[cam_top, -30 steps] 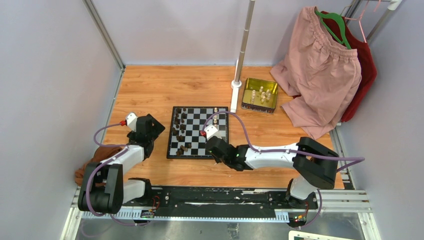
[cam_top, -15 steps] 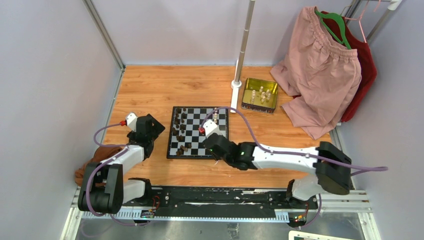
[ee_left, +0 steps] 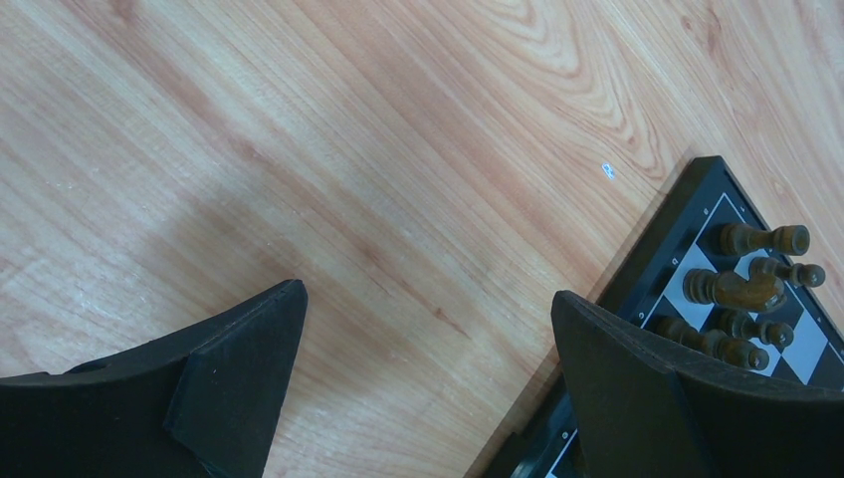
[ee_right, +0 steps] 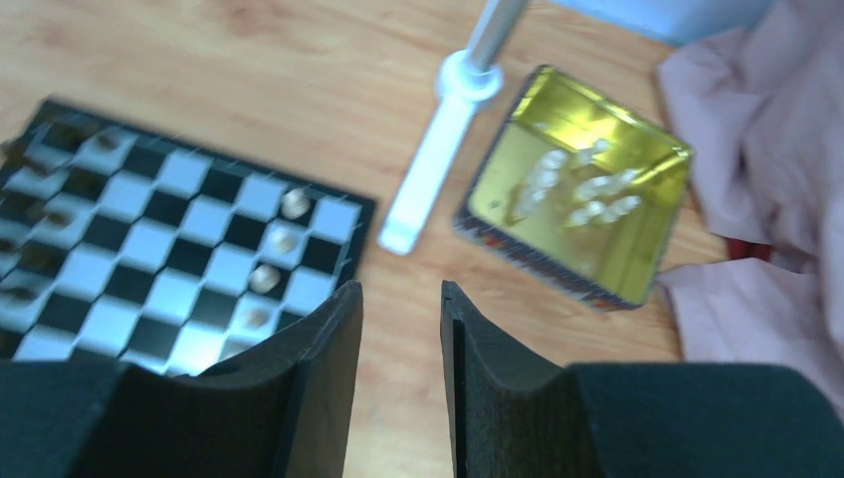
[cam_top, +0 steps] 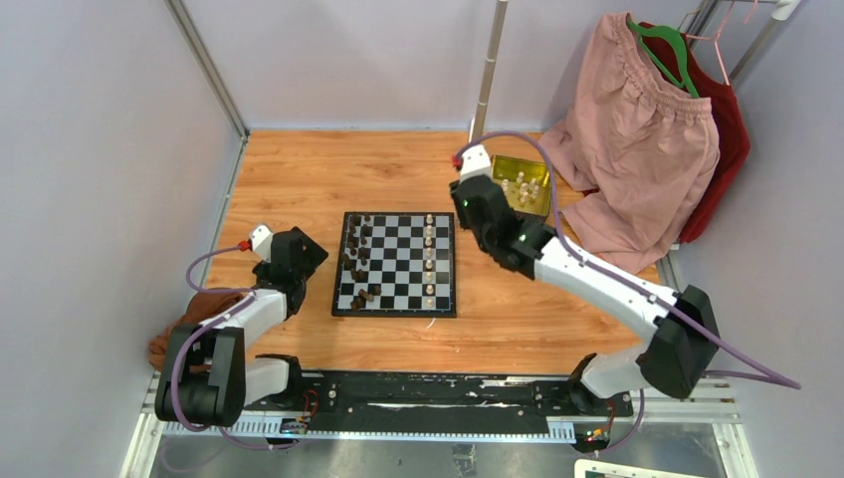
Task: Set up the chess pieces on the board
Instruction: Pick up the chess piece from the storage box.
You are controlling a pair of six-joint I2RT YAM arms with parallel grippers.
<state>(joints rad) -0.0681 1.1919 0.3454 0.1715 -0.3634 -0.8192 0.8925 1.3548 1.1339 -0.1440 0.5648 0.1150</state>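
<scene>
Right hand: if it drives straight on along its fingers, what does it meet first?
Likely bare wooden tabletop, just short of the white pole foot, between the black-and-white chessboard and the shiny gold tin. Depth is unclear.

Robot lab test cell

Plain grey panel walls (cam_top: 90,149) on metal framing (cam_top: 206,70) box in a wooden worktop (cam_top: 299,179). Two cabled robot arms (cam_top: 597,284) are bolted to a black rail (cam_top: 448,388) at its near edge, and garments (cam_top: 647,129) hang on hangers in one corner.

Blur in the right wrist view leaves the cream pieces (ee_right: 582,189) in the gold tin (ee_right: 629,255) indistinct.
</scene>
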